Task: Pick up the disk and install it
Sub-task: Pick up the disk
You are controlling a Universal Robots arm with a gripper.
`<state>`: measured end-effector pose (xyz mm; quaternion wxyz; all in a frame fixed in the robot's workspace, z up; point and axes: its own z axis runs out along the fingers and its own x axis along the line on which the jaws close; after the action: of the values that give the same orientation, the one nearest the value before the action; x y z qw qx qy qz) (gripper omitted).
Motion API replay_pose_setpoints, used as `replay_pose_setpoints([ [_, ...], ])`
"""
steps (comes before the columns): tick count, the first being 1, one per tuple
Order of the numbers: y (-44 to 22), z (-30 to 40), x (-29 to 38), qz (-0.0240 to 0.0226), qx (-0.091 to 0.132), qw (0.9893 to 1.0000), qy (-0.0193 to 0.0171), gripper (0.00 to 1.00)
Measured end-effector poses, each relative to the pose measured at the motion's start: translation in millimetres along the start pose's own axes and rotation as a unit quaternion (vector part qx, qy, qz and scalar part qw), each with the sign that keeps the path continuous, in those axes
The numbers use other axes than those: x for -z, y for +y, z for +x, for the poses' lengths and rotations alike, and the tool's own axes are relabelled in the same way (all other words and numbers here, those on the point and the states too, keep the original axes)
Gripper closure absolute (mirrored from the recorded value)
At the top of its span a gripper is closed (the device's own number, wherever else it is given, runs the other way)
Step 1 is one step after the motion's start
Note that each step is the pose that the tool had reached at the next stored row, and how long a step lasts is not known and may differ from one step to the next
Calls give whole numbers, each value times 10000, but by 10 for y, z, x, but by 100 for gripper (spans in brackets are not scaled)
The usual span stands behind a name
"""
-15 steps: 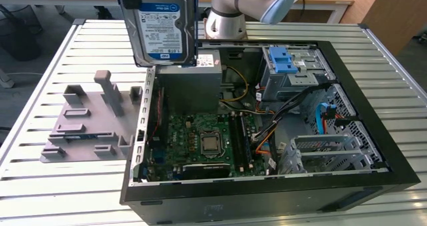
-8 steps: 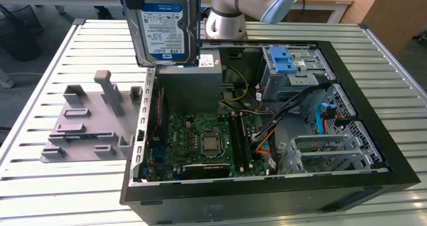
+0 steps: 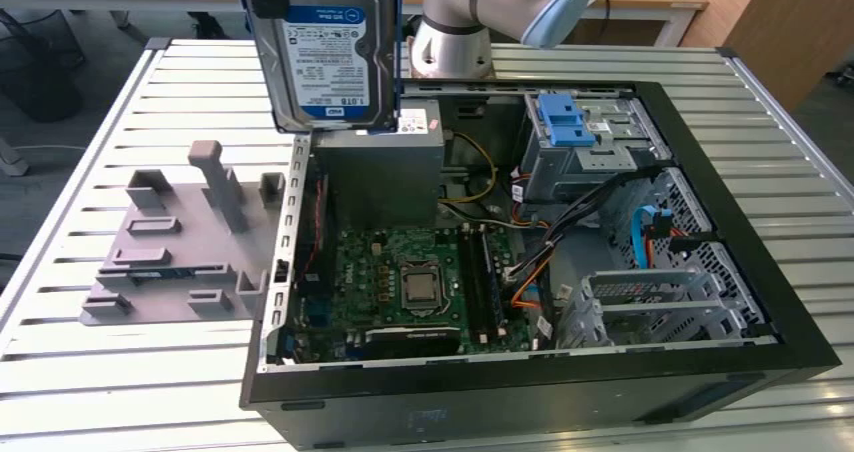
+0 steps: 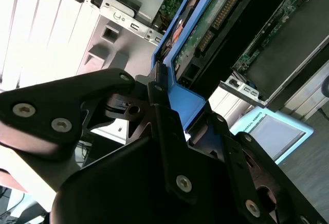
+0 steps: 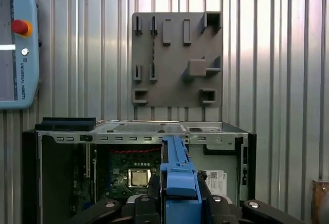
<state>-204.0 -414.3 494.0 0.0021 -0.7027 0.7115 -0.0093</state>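
The disk, silver with a blue-and-white label, hangs upright in the air above the back left corner of the open computer case, as the exterior view shows it. In the second wrist view my gripper is shut on it, with the black fingers clamped on its blue edge frame. The disk's green circuit board faces that camera. In the first wrist view the blue frame stands edge-on between the gripper fingers, above the case's inside.
A grey fixture plate with upright pegs lies on the slatted table at the exterior view's left. Inside the case are a grey metal box, the motherboard and a drive cage with a blue latch. A teach pendant is beside the table.
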Motion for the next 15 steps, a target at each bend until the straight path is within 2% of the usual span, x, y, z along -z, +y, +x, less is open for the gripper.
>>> replay_pose_setpoints([
  [3, -1, -1, 1, 0, -1, 10000, -48, 64],
  [10, -7, 0, 0, 1, 0, 10000, -62, 64],
  [15, -71, -1, -1, 0, -1, 10000, -65, 64],
])
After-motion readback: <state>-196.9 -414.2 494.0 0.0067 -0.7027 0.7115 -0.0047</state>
